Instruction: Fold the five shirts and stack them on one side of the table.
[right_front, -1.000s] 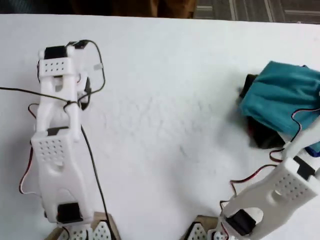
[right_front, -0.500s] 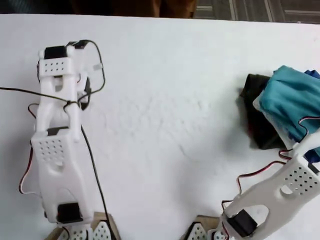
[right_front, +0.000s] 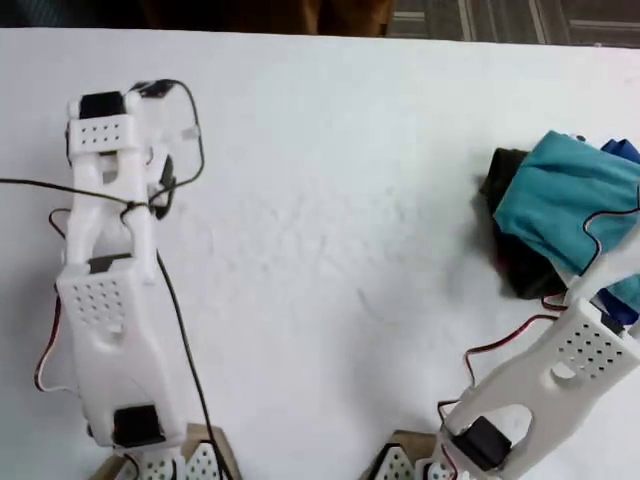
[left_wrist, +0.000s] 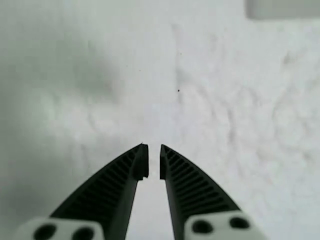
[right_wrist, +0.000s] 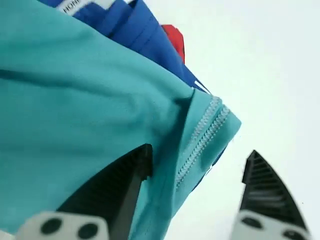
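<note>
At the table's right edge lies a pile of shirts. A teal shirt (right_front: 565, 205) is on top, over a black one (right_front: 510, 255), and a blue one (right_front: 622, 152) peeks out behind. The right wrist view shows the teal shirt (right_wrist: 75, 110) up close, with blue (right_wrist: 135, 25) and red (right_wrist: 175, 42) cloth under it. My right gripper (right_wrist: 199, 152) is open; the teal shirt's hemmed corner lies between its fingers. Over at the left, my left gripper (left_wrist: 151, 161) hangs shut over bare table with nothing in it.
The white table (right_front: 330, 230) stretches between the two arms. The left arm (right_front: 105, 300) stretches forward along the left side, with a black cable looping from it. The right arm (right_front: 560, 380) slants up from the near edge to the pile.
The teal shirt swung right with the right arm, baring more of the black shirt, then settled back a little left. The left arm shifted slightly left.
</note>
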